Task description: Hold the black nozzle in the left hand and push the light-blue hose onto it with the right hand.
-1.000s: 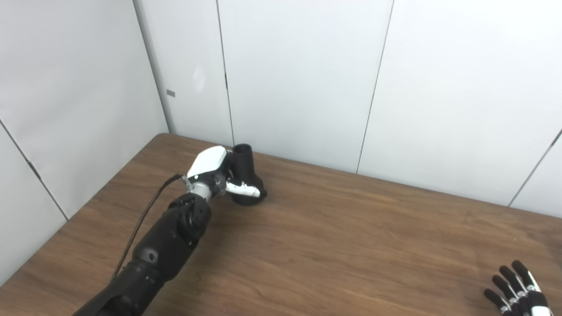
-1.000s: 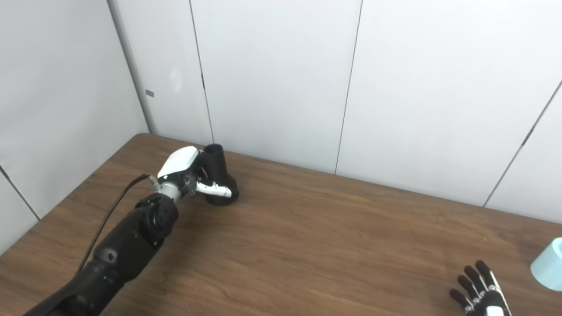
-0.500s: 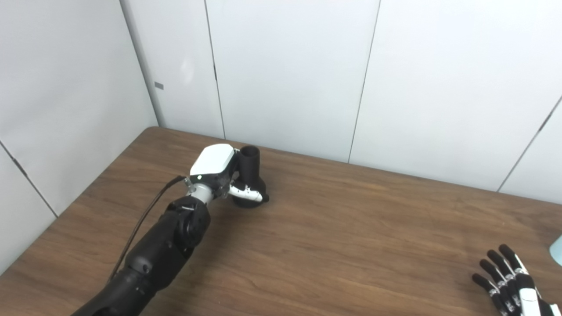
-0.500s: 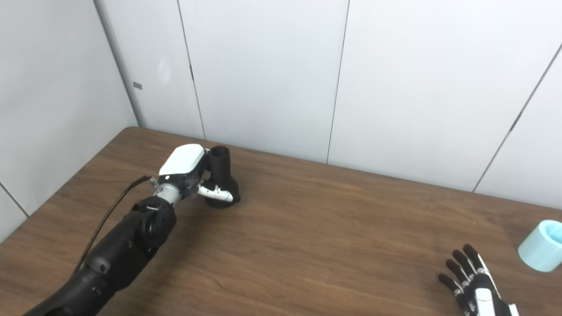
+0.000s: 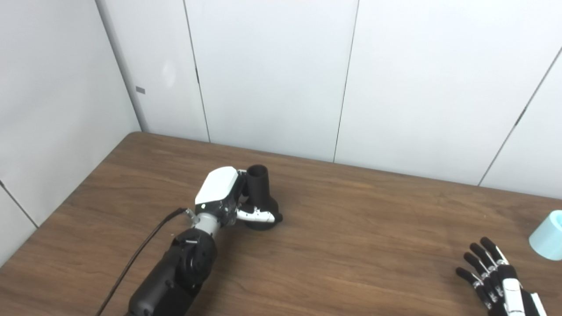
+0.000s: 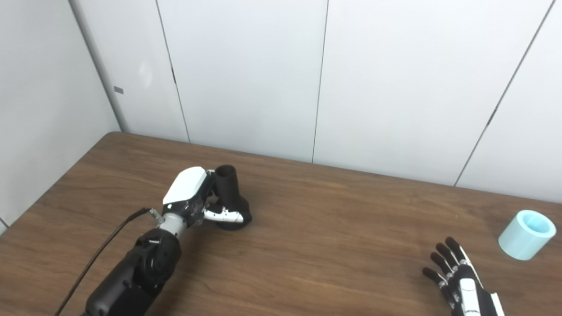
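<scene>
- The black nozzle (image 6: 229, 197) stood upright on the wooden table (image 6: 333, 228), wide base down and narrow open neck up, towards the table's left rear part; whether the base rested on the wood or sat just above it could not be told
- The left hand (image 6: 193, 199) was closed around the black nozzle from that nozzle's left side; its white back faced up, and a black-tipped white thumb (image 6: 226, 216) lay across the front of the flared base
- The light-blue hose (image 6: 527, 235), a short pale cylinder with its open end tilted upward, lay on the table far to the right of the black nozzle, well apart from it
- The right hand (image 6: 461, 285) was low and far to the right of the black nozzle, near the light-blue hose but not touching it; its dark fingers (image 6: 443, 259) were spread apart and held nothing
</scene>
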Motion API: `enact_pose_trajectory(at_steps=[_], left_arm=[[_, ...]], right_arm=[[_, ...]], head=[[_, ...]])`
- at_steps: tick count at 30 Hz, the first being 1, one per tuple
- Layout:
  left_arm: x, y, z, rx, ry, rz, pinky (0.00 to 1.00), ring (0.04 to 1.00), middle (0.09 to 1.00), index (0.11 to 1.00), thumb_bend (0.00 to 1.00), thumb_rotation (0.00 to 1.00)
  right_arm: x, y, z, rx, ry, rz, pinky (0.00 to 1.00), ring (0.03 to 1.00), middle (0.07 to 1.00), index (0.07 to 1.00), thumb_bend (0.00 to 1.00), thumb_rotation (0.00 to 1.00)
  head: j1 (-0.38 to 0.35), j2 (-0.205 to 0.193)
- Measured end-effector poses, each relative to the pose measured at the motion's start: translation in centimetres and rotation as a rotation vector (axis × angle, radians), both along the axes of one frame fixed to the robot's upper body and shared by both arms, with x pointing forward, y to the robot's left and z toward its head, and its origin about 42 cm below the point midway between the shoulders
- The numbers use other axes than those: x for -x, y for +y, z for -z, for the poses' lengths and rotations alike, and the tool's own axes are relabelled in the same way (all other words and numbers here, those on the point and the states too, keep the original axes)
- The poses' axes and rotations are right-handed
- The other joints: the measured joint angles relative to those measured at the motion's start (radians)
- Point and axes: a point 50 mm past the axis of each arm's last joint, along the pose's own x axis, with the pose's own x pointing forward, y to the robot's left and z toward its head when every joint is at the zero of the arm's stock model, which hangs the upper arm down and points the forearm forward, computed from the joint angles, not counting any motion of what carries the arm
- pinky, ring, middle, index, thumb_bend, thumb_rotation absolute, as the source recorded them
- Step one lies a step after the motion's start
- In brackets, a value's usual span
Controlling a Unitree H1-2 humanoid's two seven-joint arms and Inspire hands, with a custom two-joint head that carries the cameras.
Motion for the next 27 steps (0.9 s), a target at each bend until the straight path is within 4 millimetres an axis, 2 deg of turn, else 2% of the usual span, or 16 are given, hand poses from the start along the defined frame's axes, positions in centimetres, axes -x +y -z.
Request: enact_pose_trajectory(at_steps=[5, 10, 15, 19, 24, 27], left_arm=[[1.4, -1.8, 0.5, 0.032, -0.004, 0.021, 0.49, 0.517, 0.524, 0.469, 0.52, 0.00], [2.7, -5.2, 1.2, 0.049, -0.014, 0.073, 0.48, 0.525, 0.520, 0.470, 0.52, 0.00], [4.3, -8.1, 1.9, 0.041, -0.036, 0.131, 0.45, 0.501, 0.503, 0.479, 0.52, 0.00], [5.6, -9.6, 2.0, 0.028, -0.050, 0.165, 0.43, 0.495, 0.494, 0.484, 0.52, 0.00], [6.5, -10.7, 2.4, 0.016, -0.054, 0.197, 0.43, 0.491, 0.474, 0.493, 0.52, 0.00], [7.2, -11.5, 2.8, 0.012, -0.063, 0.214, 0.42, 0.499, 0.481, 0.490, 0.52, 0.00]], right_arm=[[0.0, 0.1, 0.0, 0.005, 0.002, 0.001, 0.78, 0.889, 0.899, 0.907, 0.52, 0.92], [0.0, 0.2, -0.1, 0.008, 0.002, -0.005, 0.81, 0.905, 0.910, 0.913, 0.54, 0.92], [0.3, 0.3, -0.6, 0.017, 0.010, -0.011, 0.79, 0.897, 0.907, 0.909, 0.55, 0.90], [0.3, 0.5, -1.2, 0.012, -0.002, -0.015, 0.78, 0.893, 0.905, 0.903, 0.57, 0.90], [0.4, 0.7, -1.4, 0.027, -0.002, -0.016, 0.77, 0.886, 0.899, 0.899, 0.59, 0.91], [0.6, 1.0, -1.5, 0.027, 0.008, -0.002, 0.77, 0.884, 0.895, 0.900, 0.54, 0.94]], head=[[-0.046, 0.015], [-0.078, 0.023], [-0.120, 0.038], [-0.137, 0.045], [-0.169, 0.043], [-0.187, 0.048]])
